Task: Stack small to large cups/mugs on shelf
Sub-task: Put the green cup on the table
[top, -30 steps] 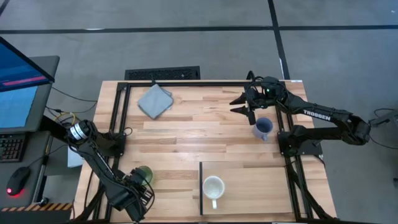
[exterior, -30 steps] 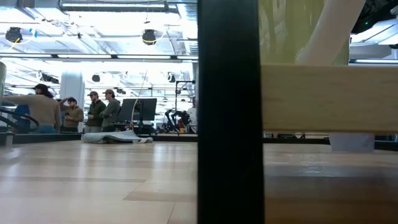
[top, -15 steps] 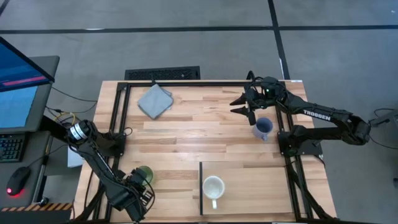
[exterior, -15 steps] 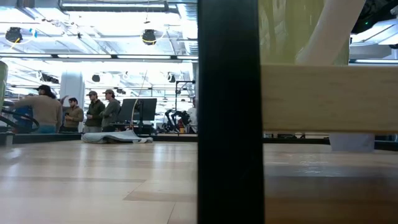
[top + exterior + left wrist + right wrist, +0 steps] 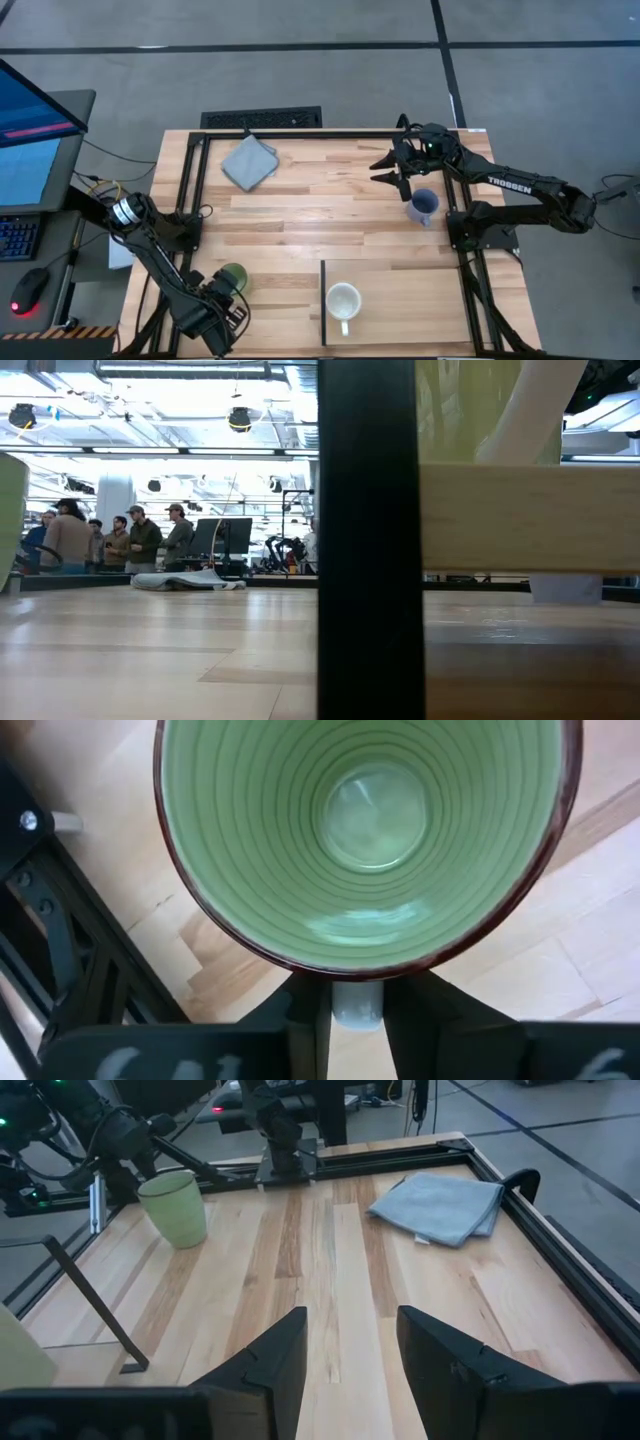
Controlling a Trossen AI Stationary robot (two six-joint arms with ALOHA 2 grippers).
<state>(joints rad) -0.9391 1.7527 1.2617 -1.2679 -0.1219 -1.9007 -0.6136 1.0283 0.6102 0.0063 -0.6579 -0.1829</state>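
Note:
The bright green mug (image 5: 233,277) is near the table's near left corner, at my left gripper (image 5: 217,300). Its green inside (image 5: 365,820) fills the left wrist view, and its edge (image 5: 10,520) shows in the low view. The cream-white mug (image 5: 343,300) stands upright on the shelf (image 5: 410,305), a light-wood panel at the near right with a dark strip (image 5: 323,300) on its left edge. The blue-grey mug (image 5: 423,205) stands on the tabletop at the right. My right gripper (image 5: 388,167) is open, just far-left of it, touching nothing. My left gripper is shut on the green mug's handle (image 5: 357,1005), pinched between the two fingers (image 5: 305,1015). The fingers come from the table's near left side. The mug is upright, mouth up. Whether its base rests on the table I cannot tell.
A grey folded cloth (image 5: 248,161) lies at the far left of the table. Black frame rails (image 5: 190,190) run along the left and right sides. People stand in the room beyond the table (image 5: 100,540). Bare planks (image 5: 320,210) lie between the mugs.
My left gripper has carried the green mug a little toward the table's right and far side. The mug's edge has come into the low view's left side. The right arm has kept still.

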